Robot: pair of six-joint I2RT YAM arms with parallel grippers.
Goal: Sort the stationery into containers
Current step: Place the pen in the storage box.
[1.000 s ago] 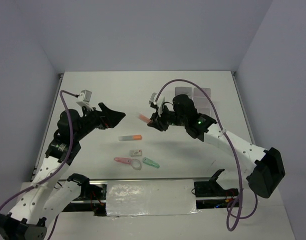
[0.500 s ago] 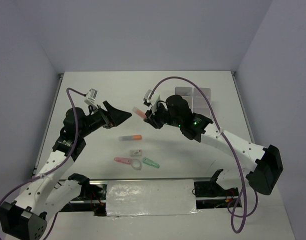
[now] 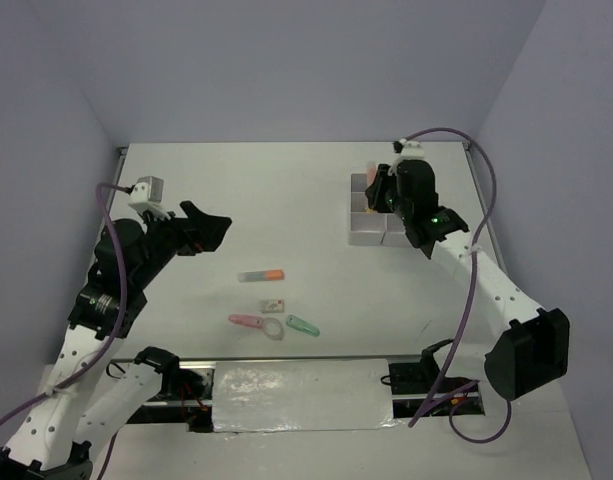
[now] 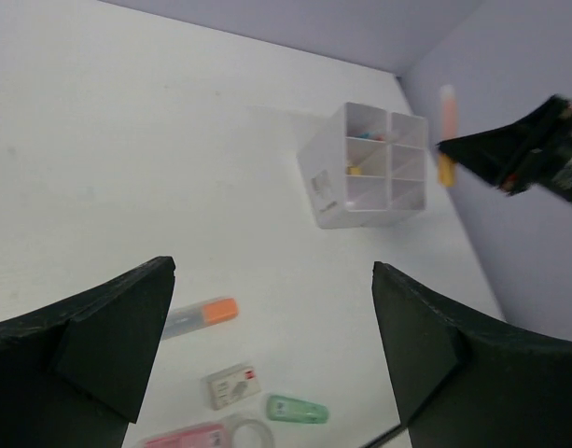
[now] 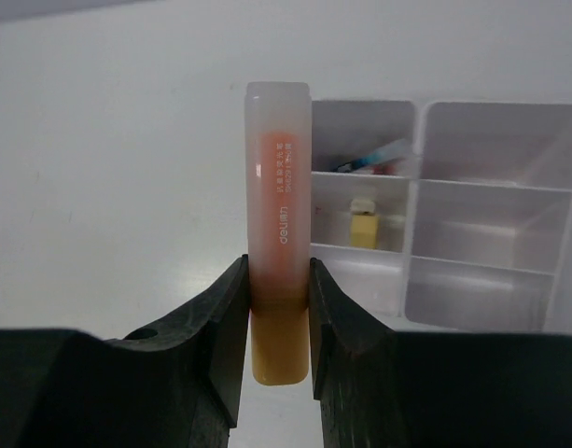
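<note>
Orange-and-clear plastic blade case stands upright, pinched in the right jaws at the white compartment block's (image 5: 412,179) left edge; left jaws gape empty.

Blade case translucent plastic; containers (image 4: 320,182) glossy white plastic; table (image 3: 286,190) seemingly matt.

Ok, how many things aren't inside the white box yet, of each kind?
blade cases: 2 (table blade case, held blade case in the right gripper)
white piece: 1
pink piece: 1
green piece: 1
clear ring: 1
total: 6
</note>
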